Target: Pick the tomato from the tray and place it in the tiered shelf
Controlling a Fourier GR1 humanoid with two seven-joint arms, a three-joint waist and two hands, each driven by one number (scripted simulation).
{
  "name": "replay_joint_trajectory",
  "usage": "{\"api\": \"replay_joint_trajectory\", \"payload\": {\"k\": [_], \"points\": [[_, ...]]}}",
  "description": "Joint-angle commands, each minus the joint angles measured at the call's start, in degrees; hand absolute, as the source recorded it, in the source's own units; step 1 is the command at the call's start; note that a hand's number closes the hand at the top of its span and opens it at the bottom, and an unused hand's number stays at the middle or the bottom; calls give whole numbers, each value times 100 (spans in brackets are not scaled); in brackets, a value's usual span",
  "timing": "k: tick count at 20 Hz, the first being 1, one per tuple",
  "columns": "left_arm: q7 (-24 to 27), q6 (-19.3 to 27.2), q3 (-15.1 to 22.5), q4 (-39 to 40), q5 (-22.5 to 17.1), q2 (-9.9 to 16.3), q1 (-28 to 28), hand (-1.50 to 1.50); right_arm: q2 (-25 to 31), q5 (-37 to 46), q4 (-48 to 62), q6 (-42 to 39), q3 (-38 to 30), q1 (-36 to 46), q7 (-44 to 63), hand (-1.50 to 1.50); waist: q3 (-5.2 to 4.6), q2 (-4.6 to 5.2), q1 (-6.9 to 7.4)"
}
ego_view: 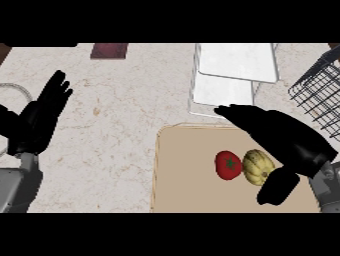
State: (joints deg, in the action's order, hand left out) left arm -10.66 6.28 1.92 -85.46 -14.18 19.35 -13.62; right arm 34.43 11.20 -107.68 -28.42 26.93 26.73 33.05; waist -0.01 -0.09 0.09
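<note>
The tomato (229, 165) (on the tray (180, 170), just left of the spread right hand (284, 137)) is being approached; moving the hand further left to it is needed next.

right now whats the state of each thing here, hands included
tomato: on the tray, not held, beside the squash
squash: on the tray, partly under the right hand
tray: flat on the counter, holding both
tiered shelf: white, no tomato on it
wire basket: tilted at the right edge
right hand: open, above the tray
left hand: open, resting, fingers up
</note>
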Motion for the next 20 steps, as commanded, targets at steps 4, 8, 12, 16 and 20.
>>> {"api": "replay_joint_trajectory", "payload": {"k": [4,8,12,16,20], "points": [[-99,139,106,-232,247,-219,113,0,-391,959,-216,-337,579,-66,923,-150,-1,-3,15],[-76,-174,-190,110,199,-96,-219,0,-176,1295,-169,-632,229,-474,289,-150,1,7,-22],[20,-366,-475,349,138,-62,-214,0,-607,1757,-383,-770,455,-726,614,-150,0,5,-24],[224,-238,-277,518,430,-468,-233,0,-802,2122,-290,-819,343,-971,245,-150,0,10,-28],[184,-271,-380,547,555,-420,-364,0,-1058,2684,263,-698,489,-959,-63,-150,1,14,-14]]}}
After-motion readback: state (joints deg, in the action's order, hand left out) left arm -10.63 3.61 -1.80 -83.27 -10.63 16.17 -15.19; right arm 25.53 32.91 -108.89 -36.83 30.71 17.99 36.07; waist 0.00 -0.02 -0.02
